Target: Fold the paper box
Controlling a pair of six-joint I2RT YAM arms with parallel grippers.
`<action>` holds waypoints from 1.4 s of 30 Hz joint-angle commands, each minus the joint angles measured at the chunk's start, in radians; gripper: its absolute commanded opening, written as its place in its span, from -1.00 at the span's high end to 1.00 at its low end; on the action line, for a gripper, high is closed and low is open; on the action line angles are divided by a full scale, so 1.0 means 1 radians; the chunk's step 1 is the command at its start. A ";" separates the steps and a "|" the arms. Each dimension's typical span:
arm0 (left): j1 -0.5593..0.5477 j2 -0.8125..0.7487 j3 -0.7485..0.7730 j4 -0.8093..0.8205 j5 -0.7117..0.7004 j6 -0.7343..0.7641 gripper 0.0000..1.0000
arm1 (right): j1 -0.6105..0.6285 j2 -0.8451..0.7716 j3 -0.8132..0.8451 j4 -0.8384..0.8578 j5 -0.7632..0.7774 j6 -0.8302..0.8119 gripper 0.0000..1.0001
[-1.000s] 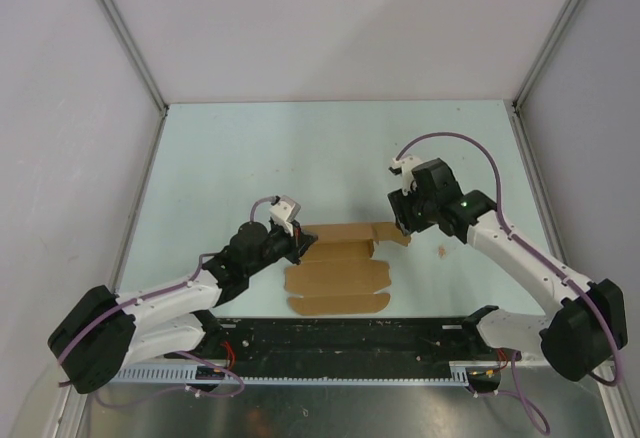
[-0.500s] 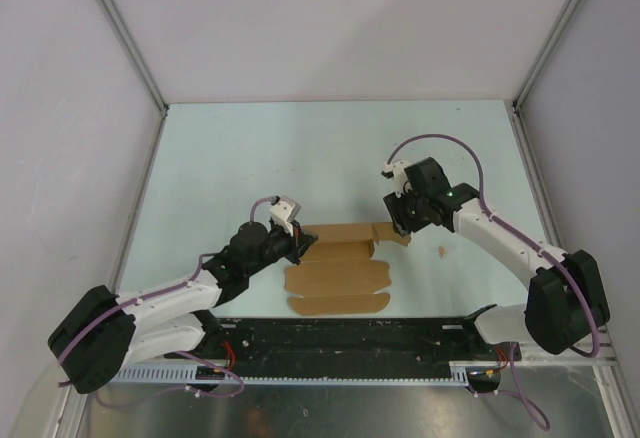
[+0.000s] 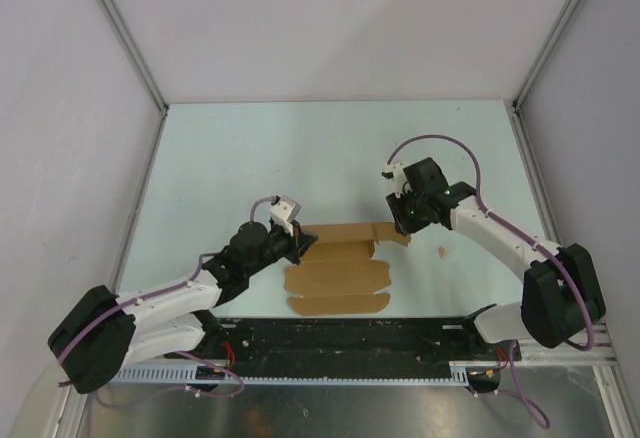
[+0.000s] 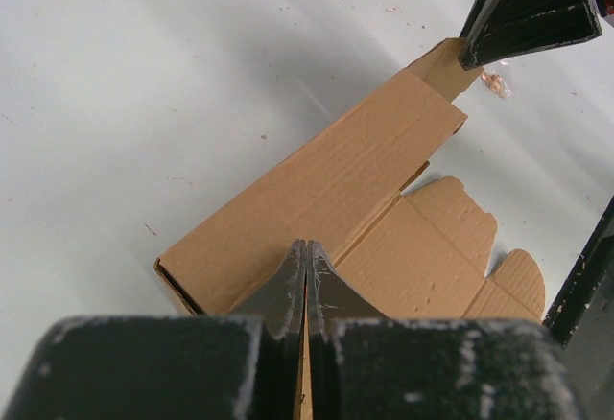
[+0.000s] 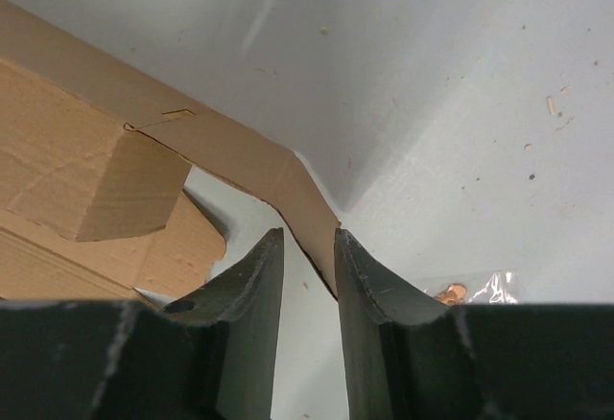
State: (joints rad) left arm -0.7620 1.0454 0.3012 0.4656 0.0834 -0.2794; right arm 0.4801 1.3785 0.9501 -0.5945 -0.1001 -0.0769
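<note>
On the surface (image 3: pixel 220 158), the light, floppy paper box (image 3: pixel 340 263) wants your open right fingers (image 5: pixel 251 281) pinching its end flap (image 5: pixel 288 185); left fingers (image 4: pixel 283 291) are closed.

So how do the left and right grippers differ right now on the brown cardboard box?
The black two-finger left gripper has its jaws fully together; the right gripper has its jaws slightly apart. Left sits at the left end of the brown cardboard paper box; right straddles its right end flap. Both are low, at the box.
</note>
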 commanded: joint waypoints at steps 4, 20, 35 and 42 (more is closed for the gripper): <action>-0.002 -0.008 0.010 0.013 0.006 0.009 1.00 | 0.002 -0.007 0.015 -0.011 -0.018 0.063 0.47; -0.002 -0.016 0.007 0.013 0.010 0.009 1.00 | 0.081 -0.049 0.016 -0.048 -0.042 0.161 0.83; -0.002 -0.024 0.004 0.010 0.013 0.008 1.00 | 0.133 -0.024 0.016 -0.016 -0.089 0.210 1.00; -0.002 -0.019 0.003 0.008 0.019 0.005 1.00 | 0.149 -0.015 0.016 -0.007 -0.093 0.229 1.00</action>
State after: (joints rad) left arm -0.7620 1.0397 0.3012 0.4610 0.0856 -0.2794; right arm 0.6136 1.3594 0.9501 -0.6296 -0.1711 0.1276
